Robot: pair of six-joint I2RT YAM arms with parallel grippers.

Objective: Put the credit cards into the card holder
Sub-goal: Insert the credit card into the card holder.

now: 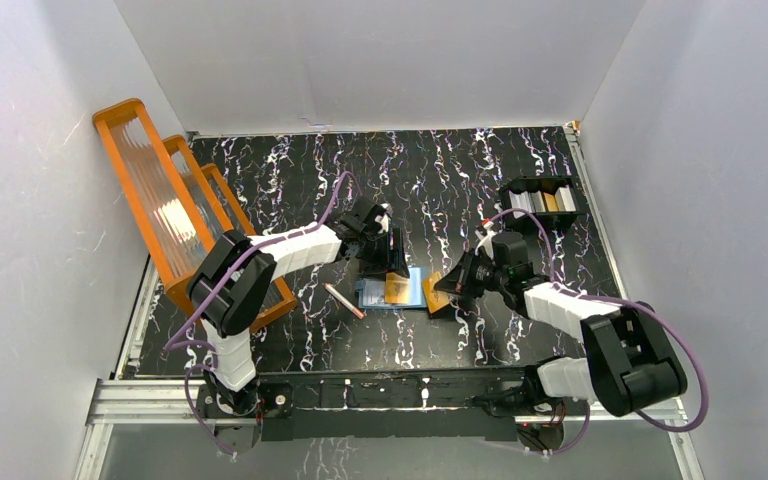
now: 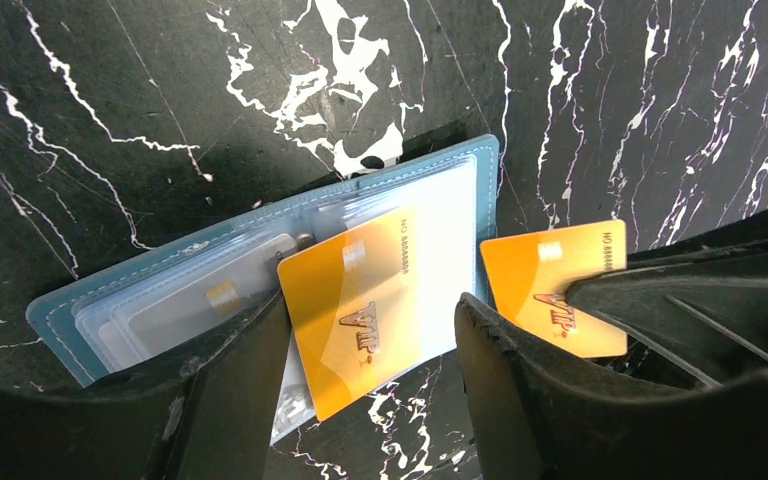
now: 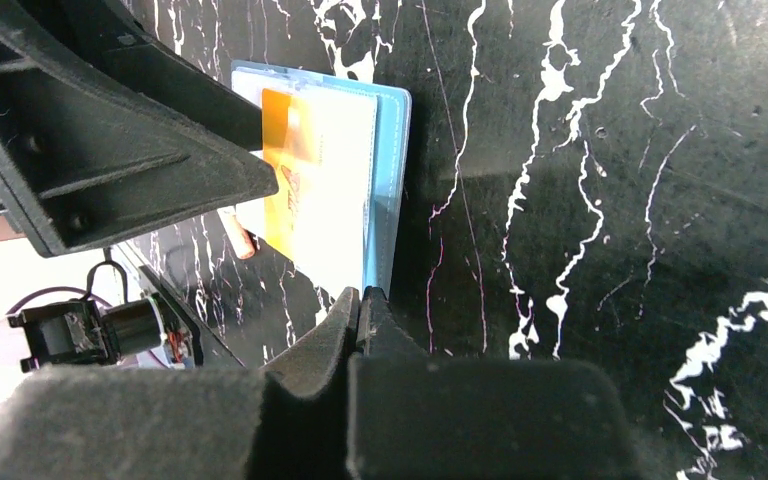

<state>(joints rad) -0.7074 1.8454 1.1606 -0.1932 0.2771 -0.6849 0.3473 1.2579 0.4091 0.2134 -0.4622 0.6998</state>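
So the card holder (image 2: pixel 60 320) is lying open and flat on the black marbled counter (image 1: pixel 290 170), roughly dead center of the overhead view, lighter blue inside facing up with the clear pockets showing. One orange card (image 2: pixel 355 310) sits on top of it at a bit of a tilt, its lower end hanging past the holder's near edge, so it looks only partway in at best. There's also a grey card (image 2: pixel 190 305) already tucked under the clear plastic on the holder's left half in the left wrist view. The left hand (image 2: pixel 372 310) is spread wide right over that orange card, one finger on each side of it, not gripping anything. A second orange card (image 2: pixel 540 290) is held up just beside the holder's right edge in that same view, and the right hand (image 3: pixel 360 300) has its fingers squeezed fully together with the tip over that card. It's pinching the card, though its own camera hides the card. A pinkish pen (image 1: pixel 344 300) lies on the counter just left of the holder in the overhead shot. A black tray (image 1: pixel 520 185) with more cards standing in it sits well off at the upper right, and a big orange rack (image 1: pixel 160 200) leans along the left side.
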